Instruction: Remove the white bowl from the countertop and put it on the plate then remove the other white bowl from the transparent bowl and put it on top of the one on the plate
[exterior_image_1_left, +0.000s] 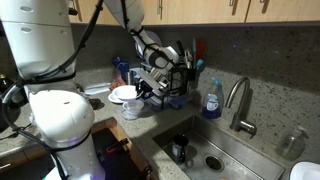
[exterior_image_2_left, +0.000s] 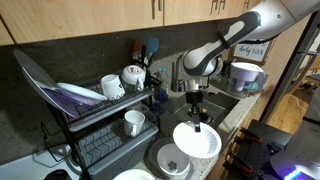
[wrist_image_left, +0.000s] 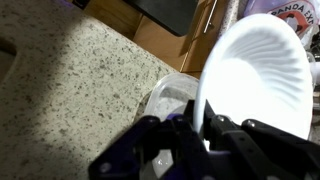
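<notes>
Worked over a speckled granite countertop (wrist_image_left: 70, 90) beside a steel sink (exterior_image_1_left: 215, 150). Held the white bowl (exterior_image_2_left: 197, 140) in the gripper (exterior_image_2_left: 197, 120), jaws closed on its thin rim. Had it tilted, off the counter, just beside the transparent bowl (wrist_image_left: 168, 95). Looked light, stiff, glossy and breakable. Judged prone to pivoting in a one-edge pinch. Called for a deep, square bite on the rim.

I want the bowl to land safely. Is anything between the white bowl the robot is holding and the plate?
Yes. The transparent bowl sits on the counter between the white bowl, held in the gripper, and the plate at the picture's bottom edge. The held bowl looks raised, so it could probably pass over.
</notes>
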